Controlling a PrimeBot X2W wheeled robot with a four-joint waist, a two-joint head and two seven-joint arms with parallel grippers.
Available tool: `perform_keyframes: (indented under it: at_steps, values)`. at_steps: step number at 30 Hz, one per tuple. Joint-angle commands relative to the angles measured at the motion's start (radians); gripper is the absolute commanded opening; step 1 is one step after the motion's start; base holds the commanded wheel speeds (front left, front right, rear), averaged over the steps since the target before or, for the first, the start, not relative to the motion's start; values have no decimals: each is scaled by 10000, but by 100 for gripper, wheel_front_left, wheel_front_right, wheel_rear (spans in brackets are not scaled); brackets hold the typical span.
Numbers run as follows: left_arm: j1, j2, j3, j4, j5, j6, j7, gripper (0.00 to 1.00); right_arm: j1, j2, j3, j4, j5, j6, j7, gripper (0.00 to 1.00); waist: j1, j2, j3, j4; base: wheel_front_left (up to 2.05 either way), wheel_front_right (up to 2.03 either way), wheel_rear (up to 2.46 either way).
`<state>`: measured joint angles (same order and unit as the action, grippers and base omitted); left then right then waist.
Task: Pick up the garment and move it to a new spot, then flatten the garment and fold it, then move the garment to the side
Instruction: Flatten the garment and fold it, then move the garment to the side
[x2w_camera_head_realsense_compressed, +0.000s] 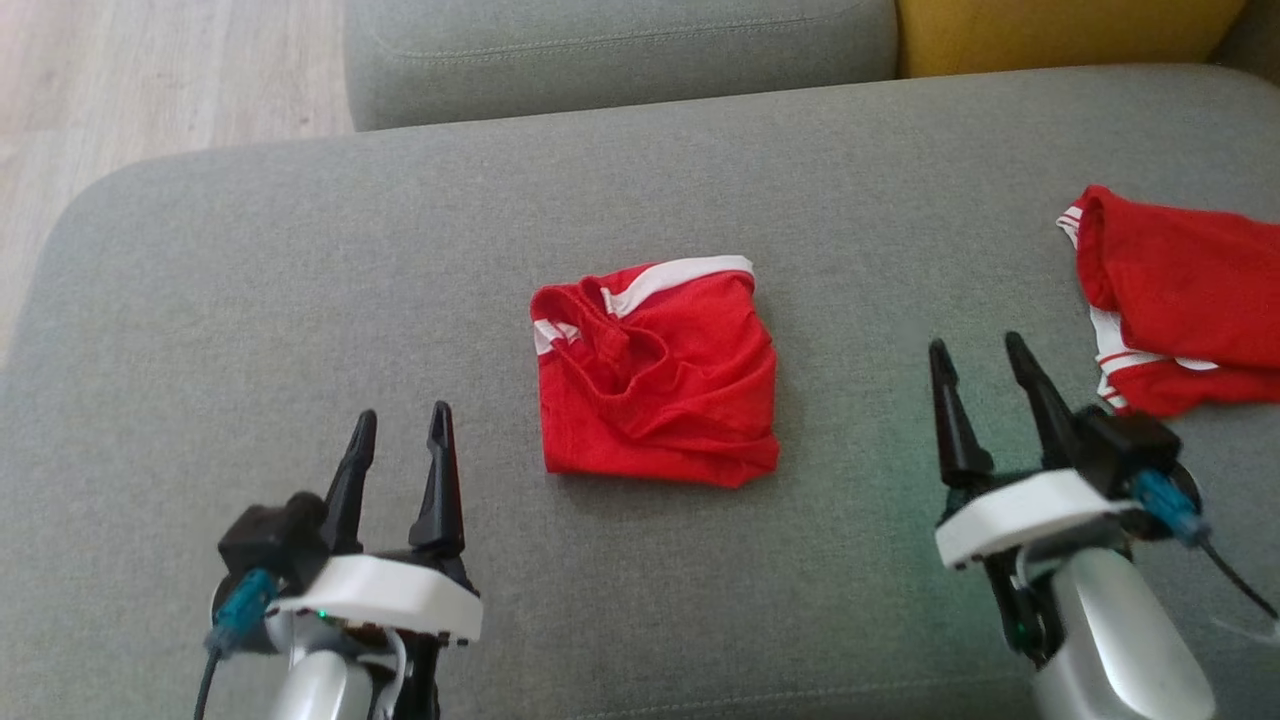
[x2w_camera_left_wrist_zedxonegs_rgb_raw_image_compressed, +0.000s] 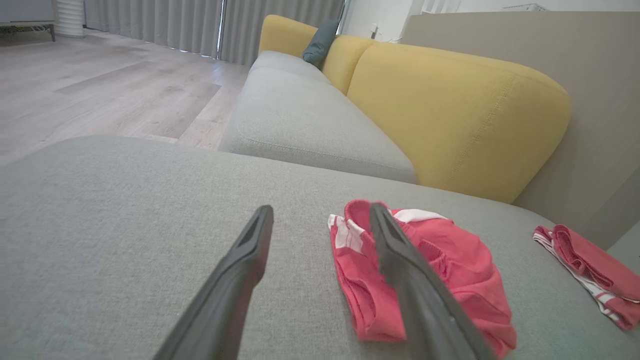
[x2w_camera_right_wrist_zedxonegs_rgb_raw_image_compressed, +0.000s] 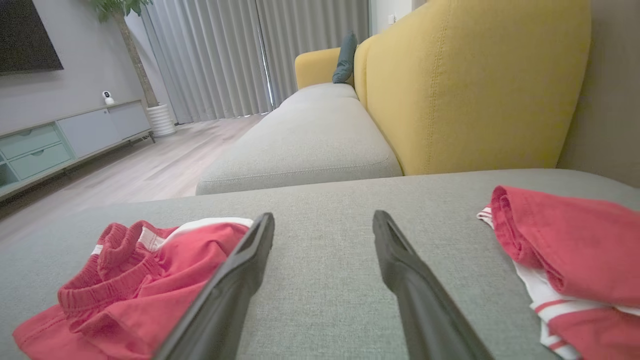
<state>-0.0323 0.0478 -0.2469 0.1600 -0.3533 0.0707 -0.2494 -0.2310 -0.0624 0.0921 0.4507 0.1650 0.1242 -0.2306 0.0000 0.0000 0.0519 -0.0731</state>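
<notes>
A red garment (x2w_camera_head_realsense_compressed: 655, 375) with white trim lies bunched in a rough square in the middle of the grey cushion (x2w_camera_head_realsense_compressed: 300, 300). My left gripper (x2w_camera_head_realsense_compressed: 400, 422) stands open at the lower left, apart from it, with nothing between its fingers. My right gripper (x2w_camera_head_realsense_compressed: 978, 350) stands open at the lower right, also empty. In the left wrist view the garment (x2w_camera_left_wrist_zedxonegs_rgb_raw_image_compressed: 450, 265) lies beyond and to the right of my left gripper (x2w_camera_left_wrist_zedxonegs_rgb_raw_image_compressed: 320, 212), partly behind the right finger. In the right wrist view the garment (x2w_camera_right_wrist_zedxonegs_rgb_raw_image_compressed: 135, 280) lies to the left of my right gripper (x2w_camera_right_wrist_zedxonegs_rgb_raw_image_compressed: 322, 220).
A second red garment (x2w_camera_head_realsense_compressed: 1185, 300) with white stripes lies at the cushion's right edge, just right of my right gripper. Another grey seat cushion (x2w_camera_head_realsense_compressed: 620, 50) and a yellow backrest (x2w_camera_head_realsense_compressed: 1060, 35) lie beyond. Wood floor (x2w_camera_head_realsense_compressed: 120, 90) shows at the far left.
</notes>
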Motion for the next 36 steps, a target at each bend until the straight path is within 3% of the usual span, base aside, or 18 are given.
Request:
perform_keyframes:
  at_steps: [1,13,36]
  values:
    - [-255,24,345,-412,122,25,-124,100,-192,109,179,-490,-62,65,-134,100,0,0,-4,17,0,0,0]
    - [-101,24,350,-575,218,122,-124,100,581,120,184,-1796,246,65,333,100,0,0,41,87,0,0,0]
    - [-235,24,368,-598,260,166,-124,100,411,121,27,-1923,86,65,802,100,0,0,212,122,0,0,0]
